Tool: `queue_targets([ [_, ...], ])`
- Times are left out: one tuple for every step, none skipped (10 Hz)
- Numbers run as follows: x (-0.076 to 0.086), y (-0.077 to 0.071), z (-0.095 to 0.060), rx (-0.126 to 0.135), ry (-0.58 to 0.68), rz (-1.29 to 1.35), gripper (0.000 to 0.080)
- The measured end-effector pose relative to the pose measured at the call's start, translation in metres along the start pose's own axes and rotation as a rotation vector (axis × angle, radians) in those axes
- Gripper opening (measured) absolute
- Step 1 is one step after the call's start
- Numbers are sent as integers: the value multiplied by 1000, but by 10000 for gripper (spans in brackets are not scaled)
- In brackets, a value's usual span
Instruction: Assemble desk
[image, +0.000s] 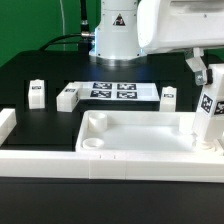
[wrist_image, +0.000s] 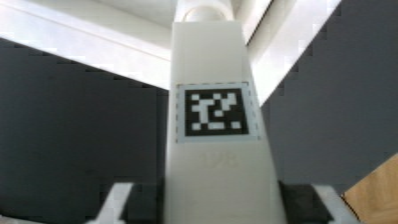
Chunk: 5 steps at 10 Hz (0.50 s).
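Bright even light washes out the white tabletop (image: 140, 162); the wrist view is softly blurred.

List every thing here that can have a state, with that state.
gripper: shut on the held leg.
held leg: upright, at the tabletop's corner on the exterior view's right.
tabletop: flat, rim up; sockets on the exterior view's left empty.
loose legs: three, apart from the tabletop, not fitted.

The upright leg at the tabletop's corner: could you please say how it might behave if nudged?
The leg looks stiff: straight, square-sided plastic, so it should neither bend nor roll. Tall and narrow, it would probably tip if the gripper released it unseated in the tabletop. Its smooth white faces may slip.
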<state>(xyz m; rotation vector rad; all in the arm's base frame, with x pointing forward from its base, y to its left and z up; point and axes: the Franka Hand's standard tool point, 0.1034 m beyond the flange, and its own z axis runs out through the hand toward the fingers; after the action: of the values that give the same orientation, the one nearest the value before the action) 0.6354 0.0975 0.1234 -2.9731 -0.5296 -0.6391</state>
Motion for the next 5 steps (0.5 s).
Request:
queue_targets([
  [0, -1, 2, 0, 4, 0, 290],
  [0, -1, 2, -1, 11, 0, 290],
  [0, -1, 2, -2, 17, -1, 290],
  [1, -1, 2, -3, 25, -1, 290],
  [1, -1, 2, -4, 30, 0, 290],
])
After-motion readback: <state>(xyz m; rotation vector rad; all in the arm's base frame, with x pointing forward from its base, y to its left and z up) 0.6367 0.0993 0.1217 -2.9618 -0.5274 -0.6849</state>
